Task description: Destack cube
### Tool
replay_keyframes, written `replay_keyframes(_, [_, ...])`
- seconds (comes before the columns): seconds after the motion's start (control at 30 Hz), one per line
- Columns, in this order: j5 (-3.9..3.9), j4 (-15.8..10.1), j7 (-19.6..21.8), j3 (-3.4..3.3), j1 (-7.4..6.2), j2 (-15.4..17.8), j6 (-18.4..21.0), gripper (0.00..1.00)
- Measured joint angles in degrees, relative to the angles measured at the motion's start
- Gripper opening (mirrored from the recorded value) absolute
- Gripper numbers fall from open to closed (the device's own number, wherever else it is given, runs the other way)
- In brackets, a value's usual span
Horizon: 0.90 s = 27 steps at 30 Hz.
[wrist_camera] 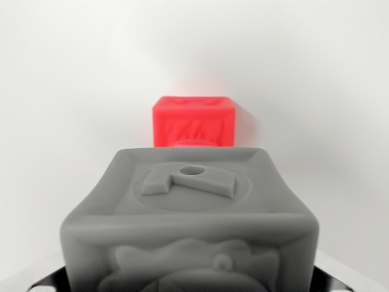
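White counter (55, 121) and wall, no clutter. Grey cube (194, 219) fills my wrist view foreground, red cube (193, 121) behind it, apart. Fingers mostly hidden; can't tell grip state. I'd judge: lower slow, set grey cube flat, clear of red.

The near cube (194, 219) is gray with raised shapes; the far cube (193, 120) is bright red; the table (61, 91) is white
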<state>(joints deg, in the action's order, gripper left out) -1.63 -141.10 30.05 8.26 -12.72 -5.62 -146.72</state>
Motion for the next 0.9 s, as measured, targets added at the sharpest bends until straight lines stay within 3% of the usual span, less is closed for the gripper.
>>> replay_keyframes(0.67, [1.71, 1.6, -1.2, 0.02, -0.1, 7.5, 8.7, 0.0])
replay_keyframes(0.9, [1.77, 0.9, -1.3, -0.72, 0.36, 7.6, 8.7, 0.0])
